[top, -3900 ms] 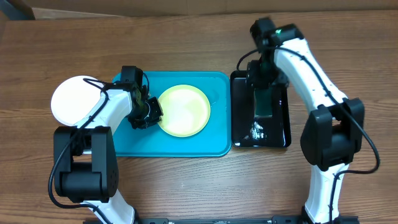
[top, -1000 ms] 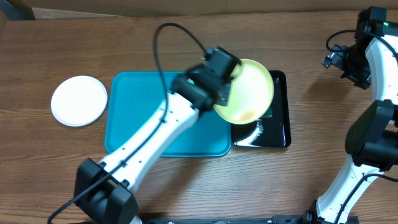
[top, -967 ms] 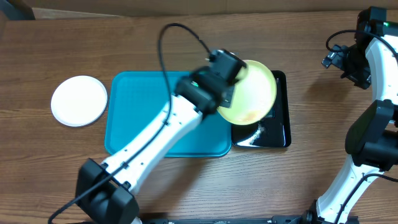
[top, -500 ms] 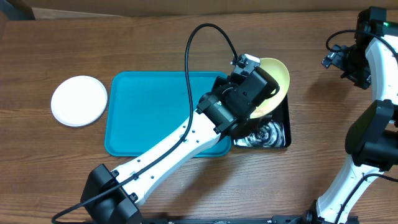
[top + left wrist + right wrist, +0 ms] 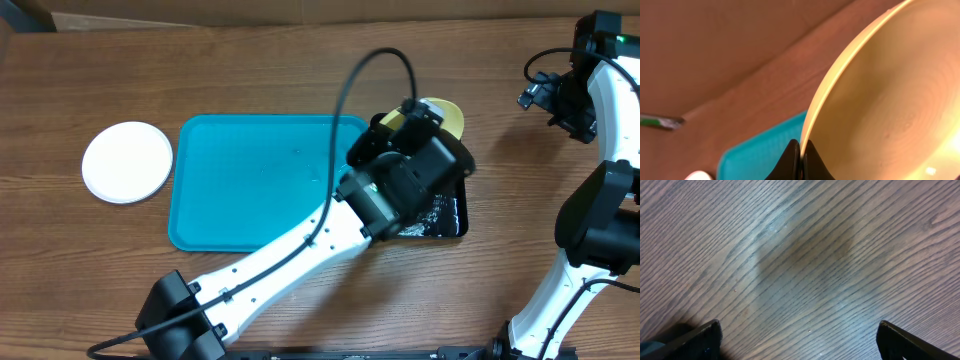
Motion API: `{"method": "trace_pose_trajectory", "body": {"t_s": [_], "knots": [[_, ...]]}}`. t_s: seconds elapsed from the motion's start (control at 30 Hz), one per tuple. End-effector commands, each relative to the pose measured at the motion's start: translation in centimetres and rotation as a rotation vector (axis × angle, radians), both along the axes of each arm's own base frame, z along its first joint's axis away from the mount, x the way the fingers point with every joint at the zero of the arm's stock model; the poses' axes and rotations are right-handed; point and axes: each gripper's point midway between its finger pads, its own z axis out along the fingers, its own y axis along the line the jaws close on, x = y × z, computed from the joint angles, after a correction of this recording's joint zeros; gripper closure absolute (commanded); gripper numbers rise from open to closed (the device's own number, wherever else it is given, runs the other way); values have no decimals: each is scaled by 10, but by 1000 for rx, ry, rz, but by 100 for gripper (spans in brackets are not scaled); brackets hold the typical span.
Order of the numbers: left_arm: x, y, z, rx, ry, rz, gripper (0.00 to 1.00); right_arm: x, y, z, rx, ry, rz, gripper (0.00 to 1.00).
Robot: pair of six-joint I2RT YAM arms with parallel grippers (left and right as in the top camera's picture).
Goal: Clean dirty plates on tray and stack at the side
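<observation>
A pale yellow-green plate (image 5: 446, 113) stands tipped on edge over the far end of the black tray. My left gripper (image 5: 801, 151) is shut on its rim, and the plate's (image 5: 885, 100) hollow face fills the right of the left wrist view. The turquoise tray (image 5: 250, 185) holds nothing. A white plate (image 5: 127, 162) lies on the table to the left of it. Far to the right, my right gripper (image 5: 800, 340) hangs open over bare wood, its fingers (image 5: 705, 336) wide apart and nothing between them.
The glossy black tray (image 5: 452, 218) lies against the turquoise tray's right side, mostly covered by my left arm (image 5: 300, 245), which crosses the table's front diagonally. The right arm (image 5: 600, 150) stands along the right edge. A brown wall runs along the back.
My left arm has swung the yellow-green plate rightward from the middle of the turquoise tray to over the black tray and tipped it from near flat onto its edge. The right arm has moved from over the black tray out to the far right.
</observation>
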Motion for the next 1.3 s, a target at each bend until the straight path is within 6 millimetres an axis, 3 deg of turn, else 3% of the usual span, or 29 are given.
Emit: {"method": "trace_pose_trajectory", "body": {"t_s": [0.0,0.37,0.77,0.87,1.03,1.2,1.27], "knots": [[-4,3,36,83,-127,22,96,4,-2,16,-14,-41,-4,0],[-26,-18,76,238,-292,4,96,4,-2,16,-14,-41,-4,0],[-33,-25,77,184,-304,2,96,4,-2,16,-14,-41,-4,0],[-32,-29,63,119,-255,-25,96,4,-2,16,-14,-42,-4,0],[-41,-44,4,-126,40,-102,96,4,-2,16,-14,-42,-4,0],[-33,-33,-49,-361,358,-37,96,4,-2,16,-14,-41,-4,0],[-26,-30,-56,-428,445,-49,96,4,-2,16,-14,-41,-4,0]]}}
